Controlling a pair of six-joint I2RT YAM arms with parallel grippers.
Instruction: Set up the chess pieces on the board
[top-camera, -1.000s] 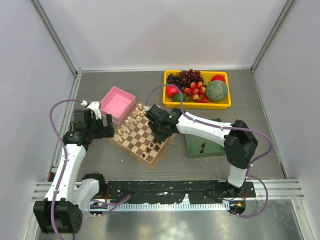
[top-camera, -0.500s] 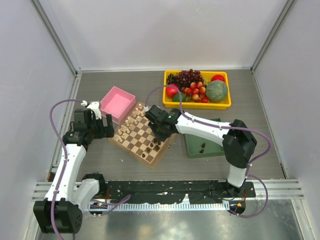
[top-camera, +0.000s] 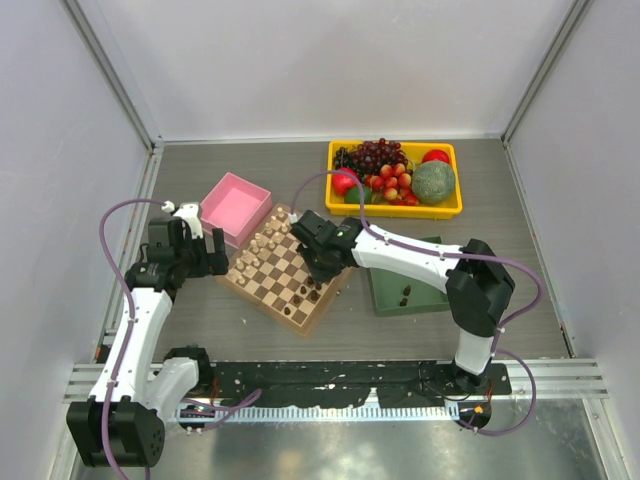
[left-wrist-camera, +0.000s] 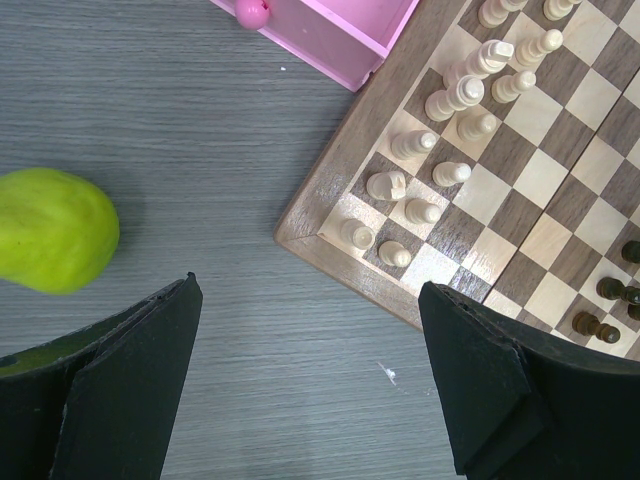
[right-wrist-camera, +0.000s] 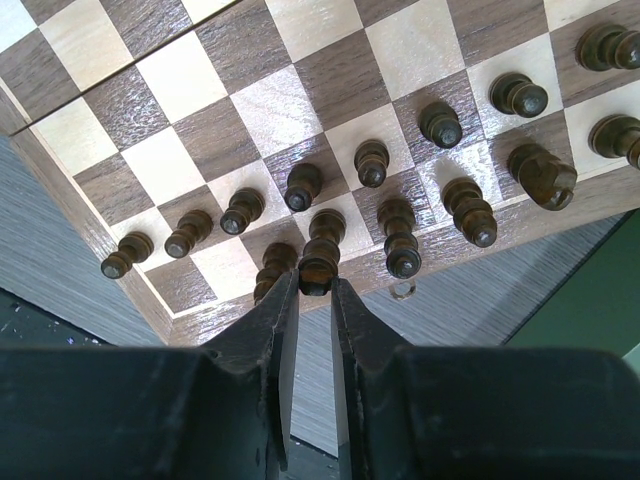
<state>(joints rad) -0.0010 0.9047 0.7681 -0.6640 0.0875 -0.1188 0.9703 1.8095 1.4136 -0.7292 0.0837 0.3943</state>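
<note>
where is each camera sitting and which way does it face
Top: fixed above and behind the arms, looking down on the table; left arm and right arm show, bases nearest.
Left wrist: on the left arm, facing down at a board corner with cream pieces; the left gripper, open, frames the bottom.
Right wrist: facing down at the board's near edge; the right gripper is shut on a dark piece.
Top and left wrist share the pink box.

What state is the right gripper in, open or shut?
Shut on a dark chess piece: the fingers of the right gripper pinch its head from both sides.
</note>
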